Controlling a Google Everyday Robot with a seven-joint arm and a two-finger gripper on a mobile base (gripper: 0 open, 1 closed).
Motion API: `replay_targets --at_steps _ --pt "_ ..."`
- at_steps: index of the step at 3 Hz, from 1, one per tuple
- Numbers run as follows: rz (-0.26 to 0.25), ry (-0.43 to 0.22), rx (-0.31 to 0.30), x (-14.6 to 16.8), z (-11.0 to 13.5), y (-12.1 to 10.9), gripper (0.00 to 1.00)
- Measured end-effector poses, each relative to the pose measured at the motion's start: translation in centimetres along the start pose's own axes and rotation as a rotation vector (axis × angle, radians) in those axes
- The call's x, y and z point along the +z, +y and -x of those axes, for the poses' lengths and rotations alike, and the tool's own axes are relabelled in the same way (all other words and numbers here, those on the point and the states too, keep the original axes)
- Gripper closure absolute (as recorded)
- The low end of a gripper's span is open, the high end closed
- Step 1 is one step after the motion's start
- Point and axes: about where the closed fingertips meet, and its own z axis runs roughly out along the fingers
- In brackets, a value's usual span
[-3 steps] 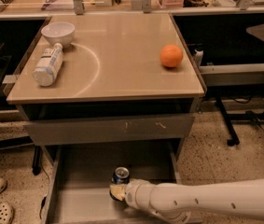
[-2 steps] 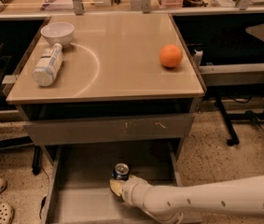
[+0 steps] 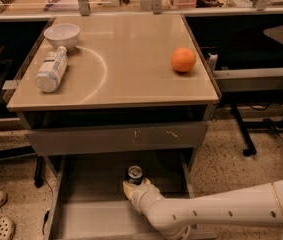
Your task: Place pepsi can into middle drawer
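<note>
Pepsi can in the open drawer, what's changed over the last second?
The end effector and the pepsi can at its tip moved together farther back in the middle drawer. The orange, bottle and bowl stayed put.

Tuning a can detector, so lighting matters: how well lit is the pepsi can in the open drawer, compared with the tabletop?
Camera view: the table is bright with a faint sheen; the middle drawer sits in shadow below it; the pepsi can reads dark, only its silver top catching light; the gripper, at the can's near side, shows pale.
</note>
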Motion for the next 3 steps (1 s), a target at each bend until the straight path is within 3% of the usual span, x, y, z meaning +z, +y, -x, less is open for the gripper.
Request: replay_targets --at_steps 1,3 --pt "-0.059 -0.038 0.027 1.3 -0.9 -1.2 1.0" --pt "-0.112 -0.057 0.04 3.3 -2.6 -2.0 1.0"
